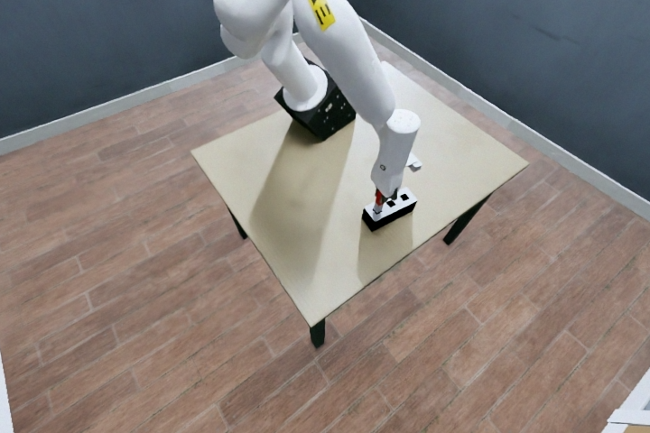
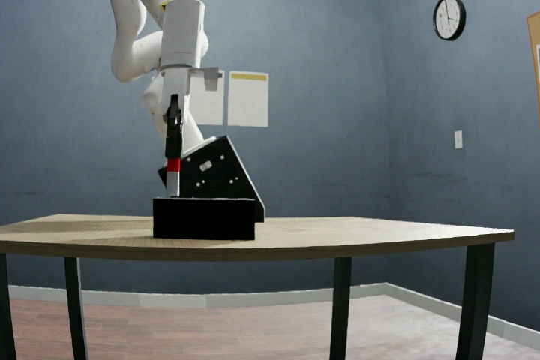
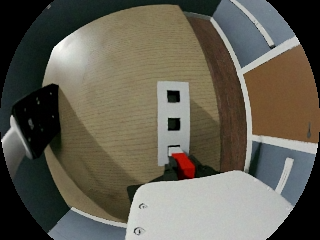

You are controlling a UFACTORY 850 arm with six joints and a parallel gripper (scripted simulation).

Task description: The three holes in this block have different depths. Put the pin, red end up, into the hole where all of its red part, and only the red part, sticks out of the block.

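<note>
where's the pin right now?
The pin stands upright, red end up, held in the tool at the left-end hole of the block in the exterior view. White still shows above the block top.
</note>
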